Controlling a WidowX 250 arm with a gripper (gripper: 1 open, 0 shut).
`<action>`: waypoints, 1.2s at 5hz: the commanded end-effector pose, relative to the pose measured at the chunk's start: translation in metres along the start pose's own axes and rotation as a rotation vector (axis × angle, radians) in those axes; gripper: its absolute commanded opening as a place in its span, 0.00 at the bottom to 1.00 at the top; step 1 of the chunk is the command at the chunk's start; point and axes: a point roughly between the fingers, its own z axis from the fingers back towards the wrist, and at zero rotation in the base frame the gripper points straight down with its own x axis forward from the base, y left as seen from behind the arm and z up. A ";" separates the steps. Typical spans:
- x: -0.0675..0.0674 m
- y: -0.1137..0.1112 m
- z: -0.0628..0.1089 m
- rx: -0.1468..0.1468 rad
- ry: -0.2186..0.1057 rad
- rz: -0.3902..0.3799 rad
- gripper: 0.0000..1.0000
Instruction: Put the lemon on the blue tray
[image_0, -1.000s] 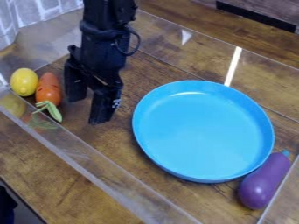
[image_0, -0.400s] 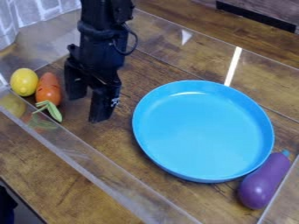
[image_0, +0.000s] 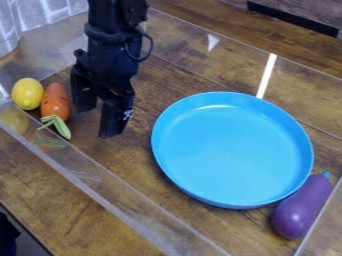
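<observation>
The lemon (image_0: 27, 93) is a small yellow oval lying at the far left of the wooden table, touching the orange carrot (image_0: 55, 103). The blue tray (image_0: 233, 147) is a wide round sky-blue plate right of centre, with nothing on it. My gripper (image_0: 99, 112) hangs from the black arm, pointing down just right of the carrot, between it and the tray. Its two dark fingers (image_0: 115, 119) stand apart with nothing between them. The lemon lies a short way left of the gripper, beyond the carrot.
A purple eggplant (image_0: 303, 206) lies at the tray's lower right, near the table's edge. The carrot's green leaves (image_0: 54, 127) spread toward the front left. Glossy transparent walls surround the wooden tabletop (image_0: 120, 190).
The arm has drifted very slightly to the left; the fingers stay apart. Lemon, carrot, tray and eggplant have not moved.
</observation>
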 end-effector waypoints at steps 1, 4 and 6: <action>0.000 0.011 0.017 0.029 -0.075 0.032 1.00; 0.002 0.016 0.012 0.035 -0.107 0.046 1.00; 0.005 0.019 0.007 0.039 -0.126 0.049 1.00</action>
